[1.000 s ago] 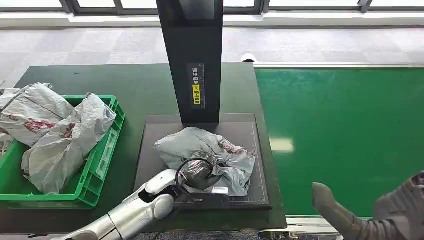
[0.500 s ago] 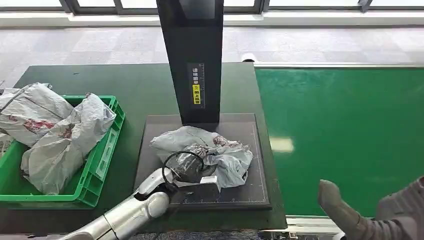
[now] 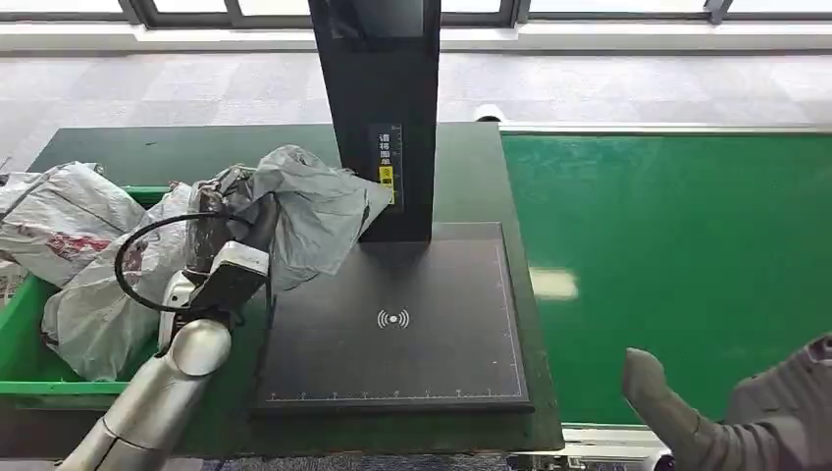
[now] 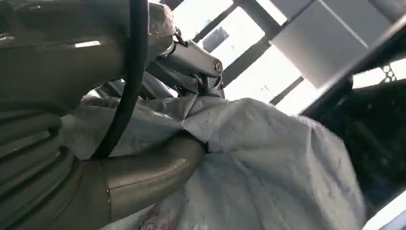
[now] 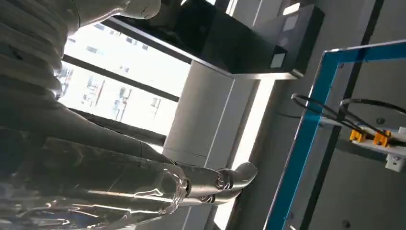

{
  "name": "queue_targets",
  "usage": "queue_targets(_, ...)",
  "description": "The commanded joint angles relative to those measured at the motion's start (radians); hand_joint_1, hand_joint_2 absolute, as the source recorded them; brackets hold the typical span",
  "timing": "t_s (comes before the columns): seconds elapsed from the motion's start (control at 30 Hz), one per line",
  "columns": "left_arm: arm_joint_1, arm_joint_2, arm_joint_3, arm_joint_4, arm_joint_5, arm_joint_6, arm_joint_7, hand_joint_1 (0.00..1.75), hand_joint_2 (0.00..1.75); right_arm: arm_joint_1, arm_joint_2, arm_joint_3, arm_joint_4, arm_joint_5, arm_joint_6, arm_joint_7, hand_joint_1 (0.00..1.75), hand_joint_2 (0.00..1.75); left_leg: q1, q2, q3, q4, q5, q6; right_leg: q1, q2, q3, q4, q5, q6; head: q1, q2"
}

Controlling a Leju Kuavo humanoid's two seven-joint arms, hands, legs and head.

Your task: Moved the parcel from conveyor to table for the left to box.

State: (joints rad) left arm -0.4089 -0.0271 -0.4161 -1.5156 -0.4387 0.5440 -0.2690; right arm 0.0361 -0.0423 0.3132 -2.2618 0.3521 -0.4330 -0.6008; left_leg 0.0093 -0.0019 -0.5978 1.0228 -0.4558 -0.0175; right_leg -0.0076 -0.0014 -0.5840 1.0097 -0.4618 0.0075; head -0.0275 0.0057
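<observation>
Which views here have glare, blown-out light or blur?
Head view: sharp and evenly lit, apart from a pale glare patch on the conveyor. Left wrist view: windows blown out white behind the parcel, the left hand soft at close range. Right wrist view: bright window overexposed, the right hand dim against it.

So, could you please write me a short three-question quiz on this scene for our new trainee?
1. True or false: the grey parcel lies flat on the black scanner pad.
2. Which hand holds the parcel? A) left hand B) right hand
3. Fill in: the parcels already sorted lie in a ___ crate.

Key: 1. False, it is lifted clear of the pad, beside the crate. 2. A. 3. Green.
</observation>
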Motion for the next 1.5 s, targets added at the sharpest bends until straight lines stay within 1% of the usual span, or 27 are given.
queue_targets(0.03, 0.003, 0.051, 0.113, -0.097, 0.023, 0.012, -0.022, 1.75, 1.75, -0.037, 0.007, 0.024, 0.058, 0.003, 0.023, 0.015, 0.0, 1.75, 0.0, 0.005, 0.002, -0.001, 0.0, 0.0, 0.0, 0.005, 0.0, -0.001, 0.001, 0.0, 0.0, 0.0)
queue_targets(0.1, -0.005, 0.059, 0.131, -0.118, 0.035, 0.001, -0.017, 1.75, 1.75, -0.032, 0.005, 0.021, 0.06, -0.001, 0.031, 0.013, 0.0, 1.75, 0.0, 0.003, 0.0, 0.0, 0.0, 0.0, 0.0, 0.003, 0.0, -0.001, 0.001, 0.0, 0.0, 0.0)
queue_targets(0.23, -0.032, 0.065, 0.182, -0.143, 0.02, -0.038, 0.0, 1.75, 1.75, -0.018, 0.005, 0.013, 0.066, -0.014, 0.041, -0.003, 0.0, 1.75, 0.0, 0.003, 0.001, -0.001, 0.0, 0.0, 0.0, 0.003, 0.0, -0.001, 0.001, -0.001, 0.0, 0.0)
queue_targets(0.4, -0.031, 0.062, 0.181, -0.138, 0.012, -0.034, -0.004, 1.75, 1.75, -0.018, 0.004, 0.014, 0.064, -0.015, 0.044, -0.003, 0.0, 1.75, 0.0, 0.002, 0.001, -0.001, 0.0, 0.0, 0.0, 0.002, 0.0, -0.001, 0.0, 0.0, 0.0, 0.0)
queue_targets(0.47, -0.063, 0.071, 0.222, -0.133, -0.019, -0.023, 0.01, 1.75, 1.75, -0.006, -0.005, 0.015, 0.063, -0.021, 0.052, -0.007, 0.0, 1.75, 0.0, 0.002, 0.002, -0.001, 0.0, 0.0, 0.0, 0.002, 0.0, -0.001, 0.001, -0.001, 0.0, 0.0)
queue_targets(0.6, -0.172, 0.101, 0.339, -0.081, 0.072, -0.041, 0.043, 1.75, 1.75, 0.017, -0.055, 0.021, 0.088, -0.062, 0.053, -0.04, 0.0, 1.75, 0.001, 0.002, 0.0, 0.001, 0.0, 0.0, 0.001, 0.001, -0.001, 0.0, 0.001, -0.001, 0.0, 0.0)
queue_targets(0.7, -0.247, 0.149, 0.396, -0.005, 0.139, -0.024, 0.045, 1.75, 1.75, 0.023, -0.084, 0.025, 0.11, -0.101, 0.043, -0.077, 0.0, 1.75, 0.001, 0.001, 0.0, 0.001, 0.0, 0.0, 0.001, 0.001, -0.001, 0.0, 0.001, -0.001, 0.0, 0.0)
queue_targets(0.77, -0.302, 0.191, 0.41, 0.079, 0.2, -0.011, 0.054, 1.75, 1.75, 0.028, -0.102, 0.027, 0.118, -0.119, 0.038, -0.09, 0.0, 1.75, 0.001, 0.001, 0.001, 0.0, 0.001, 0.0, 0.001, 0.002, -0.001, 0.0, 0.001, -0.001, 0.0, 0.0)
queue_targets(0.87, -0.361, 0.252, 0.405, 0.206, 0.197, 0.055, 0.04, 1.75, 1.75, 0.028, -0.126, 0.036, 0.124, -0.14, 0.031, -0.097, 0.0, 1.75, 0.001, 0.001, 0.001, -0.001, 0.002, -0.001, 0.001, 0.001, 0.0, -0.001, 0.001, -0.001, 0.0, 0.0)
queue_targets(0.9, -0.378, 0.267, 0.41, 0.25, 0.217, 0.062, 0.05, 1.75, 1.75, 0.026, -0.131, 0.038, 0.124, -0.143, 0.027, -0.097, 0.0, 1.75, 0.001, 0.001, 0.001, 0.0, 0.001, -0.001, 0.001, 0.001, 0.0, 0.0, 0.001, -0.001, 0.0, 0.0)
queue_targets(0.93, -0.388, 0.277, 0.413, 0.278, 0.239, 0.06, 0.03, 1.75, 1.75, 0.026, -0.133, 0.038, 0.124, -0.144, 0.025, -0.097, 0.0, 1.75, 0.001, 0.001, 0.001, 0.0, 0.001, -0.001, 0.001, 0.002, 0.0, 0.0, 0.001, -0.001, 0.0, 0.0)
queue_targets(1.0, -0.388, 0.277, 0.413, 0.278, 0.239, 0.06, 0.03, 1.75, 1.75, 0.026, -0.133, 0.038, 0.124, -0.144, 0.025, -0.097, 0.0, 1.75, 0.001, 0.002, 0.002, -0.001, 0.001, -0.001, 0.001, 0.002, 0.0, -0.001, 0.001, -0.001, 0.0, 0.0)
queue_targets(1.07, -0.413, 0.293, 0.416, 0.349, 0.253, 0.104, 0.037, 1.75, 1.75, 0.023, -0.135, 0.037, 0.125, -0.143, 0.016, -0.097, 0.0, 1.75, 0.0, 0.002, 0.002, -0.002, 0.002, -0.001, 0.001, 0.003, 0.0, -0.001, 0.002, -0.001, 0.0, 0.0)
queue_targets(1.13, -0.46, 0.318, 0.416, 0.465, 0.28, 0.146, 0.017, 1.75, 1.75, 0.017, -0.143, 0.04, 0.128, -0.15, -0.001, -0.097, 0.0, 1.75, 0.001, 0.002, 0.003, -0.002, 0.002, -0.001, 0.001, 0.002, 0.001, -0.002, 0.002, -0.002, 0.0, 0.0)
queue_targets(1.23, -0.51, 0.315, 0.497, 0.61, 0.202, 0.154, -0.04, 1.75, 1.75, 0.002, -0.16, 0.05, 0.142, -0.166, -0.023, -0.097, 0.0, 1.75, 0.001, 0.003, 0.002, -0.001, 0.002, -0.001, 0.001, 0.003, 0.0, -0.001, 0.002, -0.002, 0.0, 0.0)
queue_targets(1.27, -0.513, 0.324, 0.504, 0.645, 0.184, 0.154, -0.044, 1.75, 1.75, 0.002, -0.164, 0.054, 0.146, -0.17, -0.029, -0.097, 0.0, 1.75, 0.001, 0.003, 0.001, -0.001, 0.002, -0.001, 0.001, 0.003, 0.0, -0.001, 0.002, -0.002, 0.0, 0.0)
queue_targets(1.33, -0.487, 0.315, 0.538, 0.658, 0.164, 0.154, -0.074, 1.75, 1.75, 0.003, -0.167, 0.06, 0.148, -0.171, -0.037, -0.097, 0.0, 1.75, 0.0, 0.004, 0.003, -0.002, 0.002, -0.001, 0.0, 0.004, 0.001, -0.001, 0.002, -0.002, 0.0, 0.0)
queue_targets(1.5, -0.486, 0.311, 0.54, 0.656, 0.163, 0.154, -0.078, 1.75, 1.75, 0.003, -0.167, 0.061, 0.147, -0.17, -0.037, -0.097, 0.0, 1.75, 0.001, 0.003, 0.001, -0.001, 0.001, -0.001, 0.001, 0.003, 0.0, -0.001, 0.002, -0.002, 0.0, 0.0)
